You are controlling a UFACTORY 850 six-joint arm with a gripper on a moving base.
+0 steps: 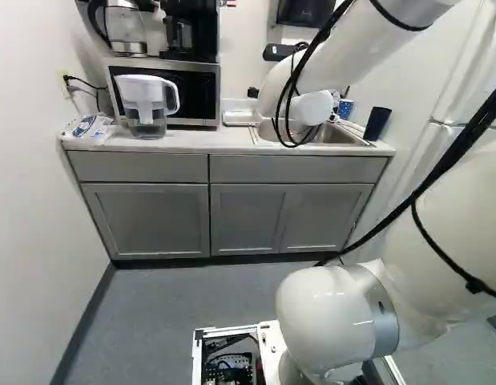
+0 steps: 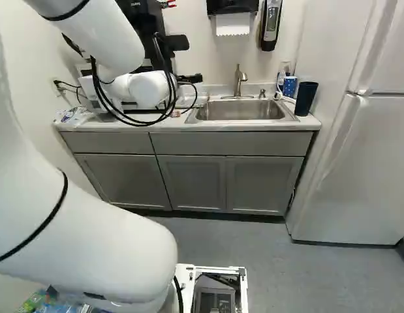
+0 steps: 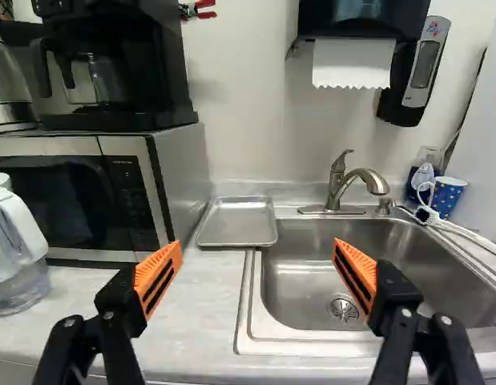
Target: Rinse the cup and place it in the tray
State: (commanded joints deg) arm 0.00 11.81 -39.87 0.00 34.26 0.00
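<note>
Claw (image 3: 256,243)'s wide open, so I'd ease level onto the dotted cup (image 3: 449,197) beside the sink (image 3: 304,281), dodging the cord (image 3: 429,215).

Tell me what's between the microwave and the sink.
The metal tray lies there on the counter, between the microwave and the sink; the wrist view shows it.

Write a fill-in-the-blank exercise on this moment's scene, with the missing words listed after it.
The coffee maker stands on top of the ____.
The faucet rises behind the ____.
The metal tray holds ____ cups.
The tool, gripping nothing, stands ____.

Missing words: microwave; sink; no; open
</note>
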